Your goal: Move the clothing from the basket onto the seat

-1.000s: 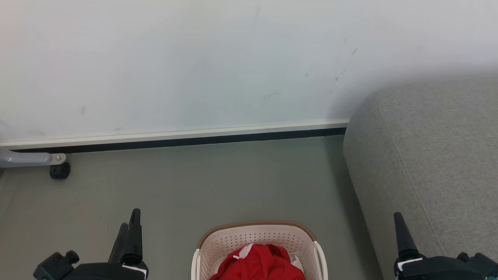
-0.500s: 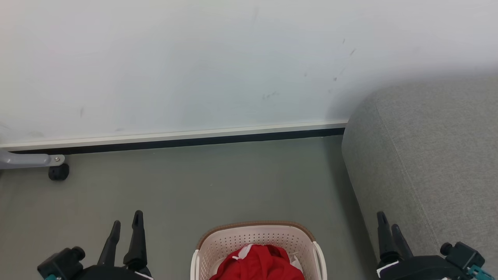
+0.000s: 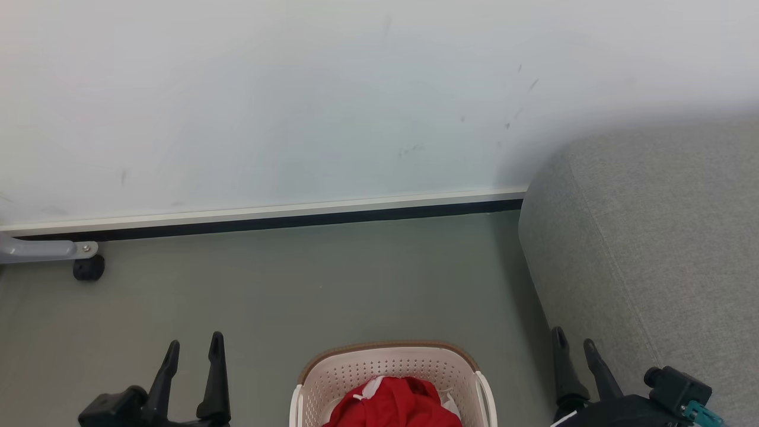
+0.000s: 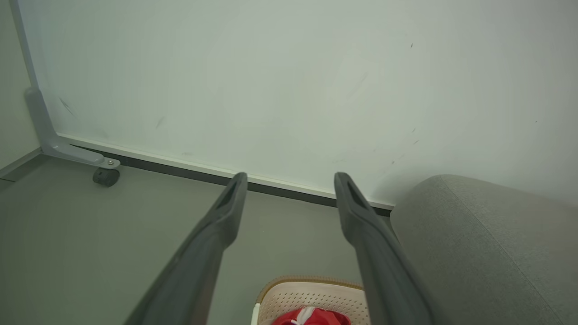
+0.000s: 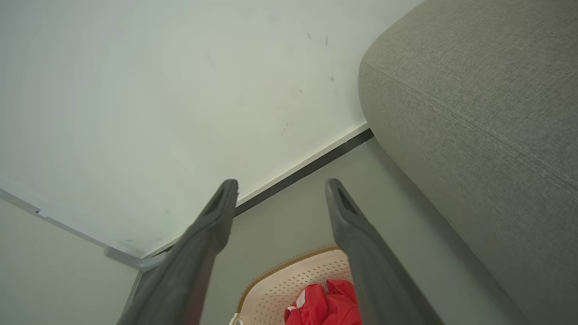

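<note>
The cream basket [image 3: 385, 362] with a brown rim stands on the floor at the bottom centre, holding bunched red clothing [image 3: 394, 406] with white trim. To its right rises the grey seat [image 3: 652, 249], a large woven sofa. My left gripper [image 3: 194, 347] hangs open to the left of the basket with nothing between its fingers. My right gripper [image 3: 574, 341] is open too, between the basket and the seat's side. The left wrist view shows the basket [image 4: 311, 298], clothing [image 4: 311, 318] and seat [image 4: 487, 243] past my open left gripper [image 4: 291, 180]. In the right wrist view my right gripper [image 5: 281, 186] is above the basket [image 5: 289, 284] and clothing [image 5: 325, 307], the seat [image 5: 487, 99] at right.
A white board [image 3: 296, 101] stands behind the basket, its lower edge just above the grey floor [image 3: 308, 284]. Its grey foot with a black caster [image 3: 89, 268] sits at the far left.
Both grippers have turned so that each now shows its two fingers apart. The right gripper has shifted left, towards the basket. The camera has tilted slightly.
</note>
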You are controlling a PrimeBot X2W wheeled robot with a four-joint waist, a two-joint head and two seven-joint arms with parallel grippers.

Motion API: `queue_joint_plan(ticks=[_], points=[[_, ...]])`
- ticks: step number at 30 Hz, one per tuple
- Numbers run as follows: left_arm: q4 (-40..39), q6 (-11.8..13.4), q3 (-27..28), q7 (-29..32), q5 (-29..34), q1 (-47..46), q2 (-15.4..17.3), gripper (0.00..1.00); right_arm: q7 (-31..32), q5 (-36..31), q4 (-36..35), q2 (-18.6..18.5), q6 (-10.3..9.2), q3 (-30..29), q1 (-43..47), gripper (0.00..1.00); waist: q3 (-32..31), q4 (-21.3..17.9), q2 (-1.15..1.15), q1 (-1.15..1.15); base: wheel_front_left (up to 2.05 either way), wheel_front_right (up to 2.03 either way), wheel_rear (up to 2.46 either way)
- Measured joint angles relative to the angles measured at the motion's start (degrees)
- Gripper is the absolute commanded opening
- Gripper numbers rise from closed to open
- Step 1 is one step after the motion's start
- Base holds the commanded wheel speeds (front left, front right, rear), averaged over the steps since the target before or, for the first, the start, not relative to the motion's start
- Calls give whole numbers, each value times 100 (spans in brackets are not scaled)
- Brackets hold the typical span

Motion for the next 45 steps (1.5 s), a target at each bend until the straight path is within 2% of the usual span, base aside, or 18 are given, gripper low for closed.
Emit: queue_joint_plan(ticks=[29,45], points=[[-220,353,-246,-600,2193,348,89,100,-594,-2091,-168,-75,-339,675,90,100,-44,-52,0,0,0,0,0],[-122,338,-192,-601,2240,349,79,100,-597,-2194,-167,-76,-330,664,101,100,-42,-52,0,0,0,0,0]])
